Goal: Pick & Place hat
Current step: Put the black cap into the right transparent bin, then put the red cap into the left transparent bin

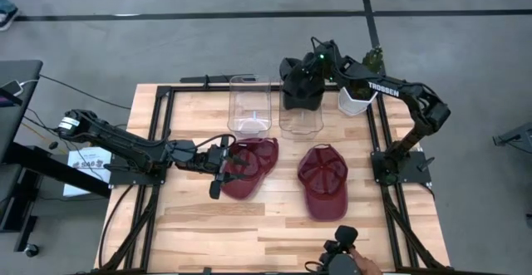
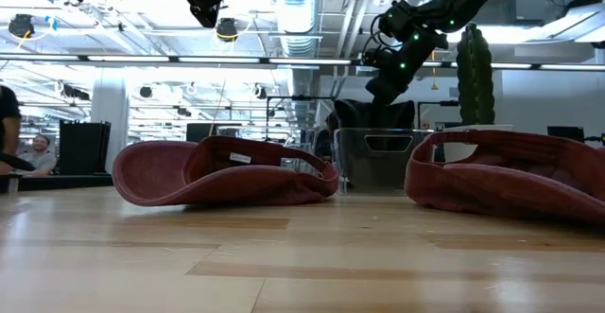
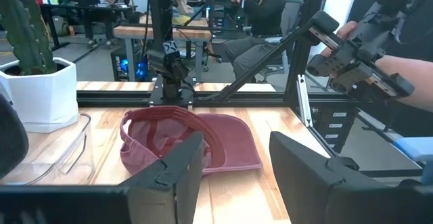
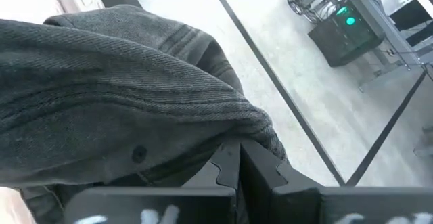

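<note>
Near edge of the wooden desk (image 1: 283,225), bottom centre of the high view: a person's hand (image 1: 363,264) holds a dark device just off the desk. Mid-desk, right of centre, a maroon cap (image 1: 323,179) lies crown-down, opening upward, clear of both arms. Left of centre, a second maroon cap (image 1: 249,165) lies the same way; the left hand (image 1: 223,169) sits at its left side, fingers (image 3: 169,173) parted to a medium gap, nothing between them in the wrist view. Whether a finger touches the cap's fabric cannot be told. In the low view both caps rest flat on the desk, the second at left, the first at right. Farther back, two clear plastic bins (image 1: 249,105) stand side by side at the centre of the desk's far edge. Over the right-hand bin the right hand (image 1: 303,80) is clamped tight on a dark grey cap (image 4: 128,102), held bunched up, raised off the desk. Just right of it, a white pot with a cactus (image 1: 357,99) stands at the far right corner. Beyond the desk, people sit at workstations.
</note>
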